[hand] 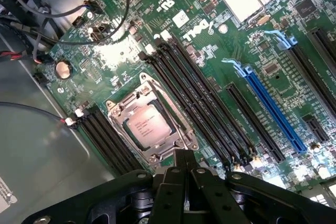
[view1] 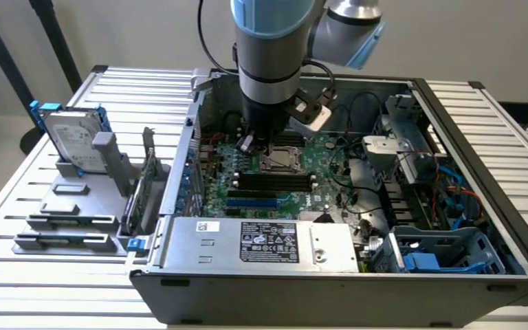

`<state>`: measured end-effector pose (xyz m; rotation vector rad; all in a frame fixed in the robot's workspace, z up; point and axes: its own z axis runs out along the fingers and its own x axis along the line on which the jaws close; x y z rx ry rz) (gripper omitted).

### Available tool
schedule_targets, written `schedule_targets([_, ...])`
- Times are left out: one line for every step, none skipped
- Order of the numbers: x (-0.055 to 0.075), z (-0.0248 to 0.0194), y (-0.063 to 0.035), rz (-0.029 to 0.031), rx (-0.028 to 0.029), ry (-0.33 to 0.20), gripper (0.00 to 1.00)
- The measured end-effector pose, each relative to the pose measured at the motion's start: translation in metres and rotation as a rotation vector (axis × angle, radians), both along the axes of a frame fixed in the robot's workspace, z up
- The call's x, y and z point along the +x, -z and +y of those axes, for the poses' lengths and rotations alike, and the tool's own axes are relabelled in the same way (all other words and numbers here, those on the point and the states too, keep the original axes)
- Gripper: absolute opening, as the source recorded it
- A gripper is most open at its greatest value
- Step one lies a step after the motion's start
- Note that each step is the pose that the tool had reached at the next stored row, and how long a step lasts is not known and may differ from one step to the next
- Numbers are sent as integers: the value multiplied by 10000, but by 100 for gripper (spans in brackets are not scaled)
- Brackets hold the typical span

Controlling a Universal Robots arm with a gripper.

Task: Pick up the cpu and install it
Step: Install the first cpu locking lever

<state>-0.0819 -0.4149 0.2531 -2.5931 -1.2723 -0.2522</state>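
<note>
My arm [view1: 269,48] is a thick silver-grey tube with pale blue joint caps and a black band near the wrist. A white block with black cables sits beside the wrist. My gripper [hand: 185,174] is matte black, with round bolt heads on its linkages.

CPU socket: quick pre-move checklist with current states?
1. CPU seated in socket frame: ok, silver top lies flat inside the metal frame.
2. Gripper empty: ok, fingers shut, nothing between them.
3. Gripper clear of CPU: ok, fingertips sit beside the socket's edge, not on the chip.
4. Socket latched: cannot tell, no lever position is readable.
5. Memory slots next to the socket free of obstructions: ok.
6. Loose cables clear of the socket: ok, they lie at the motherboard corner.
</note>
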Motion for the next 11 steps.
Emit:
schedule_targets([-16, -1, 13, -19, -5, 16, 11])
schedule_targets([-25, -1, 26, -41, -13, 61, 11])
schedule_targets([-29, -1, 38, -49, -21, 135, 11])
schedule_targets([-29, -2, 46, -49, -26, 208, 11])
schedule_targets([-28, -4, 52, -49, -30, 286, 11])
schedule_targets([-29, -4, 59, -48, -32, 373, 11])
schedule_targets([-29, -8, 65, -32, -32, 448, 11])
schedule_targets([-29, -10, 69, -7, -34, 510, 11])
schedule_targets([-29, -11, 73, 45, -34, 557, 11])
schedule_targets([-29, -11, 78, 115, -36, 582, 11])
schedule_targets([-29, -11, 83, 183, -38, 596, 11])
